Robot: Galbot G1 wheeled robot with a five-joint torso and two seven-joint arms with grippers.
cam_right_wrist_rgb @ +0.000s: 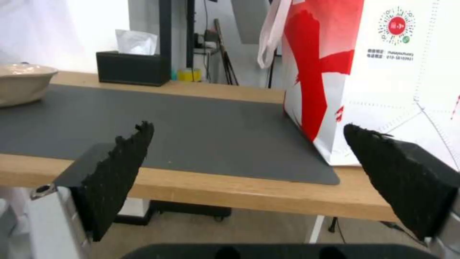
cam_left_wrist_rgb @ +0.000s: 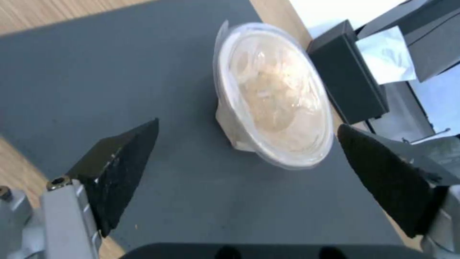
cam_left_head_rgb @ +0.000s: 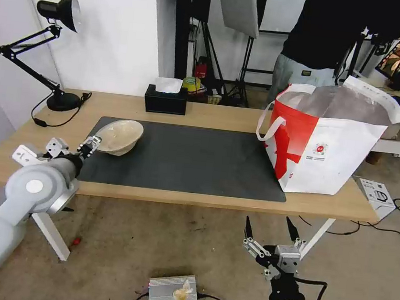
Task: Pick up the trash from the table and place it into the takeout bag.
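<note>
A shallow beige bowl (cam_left_head_rgb: 118,136) lies tilted on the left end of the dark grey mat (cam_left_head_rgb: 184,162). My left gripper (cam_left_head_rgb: 89,146) hovers open just short of its near-left rim. In the left wrist view the bowl (cam_left_wrist_rgb: 275,97) sits beyond and between the spread fingers of the left gripper (cam_left_wrist_rgb: 248,124), apart from both. The white-and-red takeout bag (cam_left_head_rgb: 328,145) stands open on the table's (cam_left_head_rgb: 213,115) right end. My right gripper (cam_left_head_rgb: 269,219) hangs open and empty in front of the table's front edge, facing the bag (cam_right_wrist_rgb: 383,72).
A black tissue box (cam_left_head_rgb: 166,99) and a black desk lamp (cam_left_head_rgb: 56,56) stand along the table's back edge. A person stands behind the bag. On the floor lie a silver box (cam_left_head_rgb: 173,291), a white carton (cam_left_head_rgb: 373,191) and cables.
</note>
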